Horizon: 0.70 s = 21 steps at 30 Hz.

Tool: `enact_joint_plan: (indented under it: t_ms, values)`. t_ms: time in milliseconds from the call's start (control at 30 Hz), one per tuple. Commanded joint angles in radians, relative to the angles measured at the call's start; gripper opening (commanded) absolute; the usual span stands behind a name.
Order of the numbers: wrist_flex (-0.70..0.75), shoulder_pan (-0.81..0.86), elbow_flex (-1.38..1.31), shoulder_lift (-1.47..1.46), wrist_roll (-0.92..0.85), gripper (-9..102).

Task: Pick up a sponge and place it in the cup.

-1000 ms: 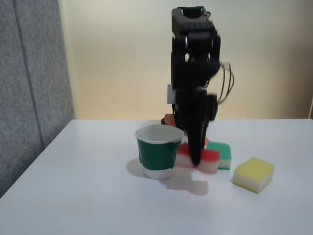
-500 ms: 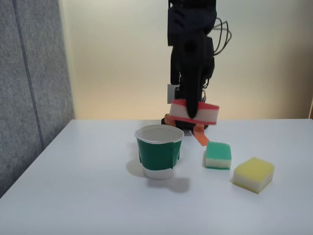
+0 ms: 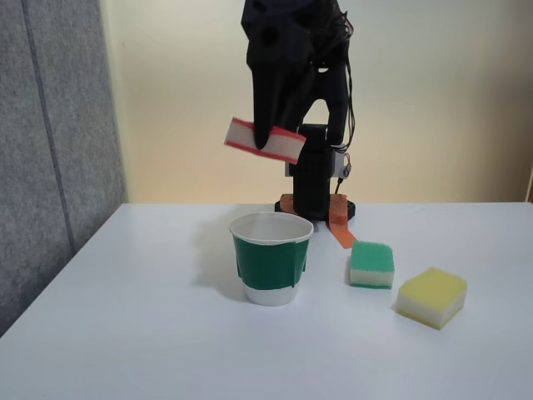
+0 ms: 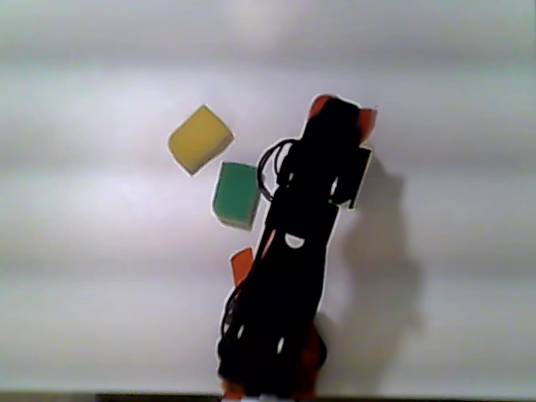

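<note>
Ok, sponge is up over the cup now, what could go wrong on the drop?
The sponge hangs tilted in the gripper, well above the cup, and looks about as wide as the rim, so it may catch on the rim or bounce out. A hit on the light paper cup could tip it.

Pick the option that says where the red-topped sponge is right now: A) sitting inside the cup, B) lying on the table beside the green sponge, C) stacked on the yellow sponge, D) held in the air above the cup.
D: in the fixed view the gripper holds the red-topped sponge, tilted, in the air above the cup.
</note>
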<state>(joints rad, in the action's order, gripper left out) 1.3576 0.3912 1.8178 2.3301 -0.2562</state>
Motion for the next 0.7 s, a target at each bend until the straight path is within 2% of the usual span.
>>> enact_joint_plan:
  t_ms: [0, 300, 667]
  values:
    - [0.003, 0.012, 0.021, 0.049, -0.032, 0]
    - [-0.115, -0.026, 0.114, 0.017, -0.074, 0]
    - [-0.097, -0.032, 0.187, 0.046, -0.095, 1]
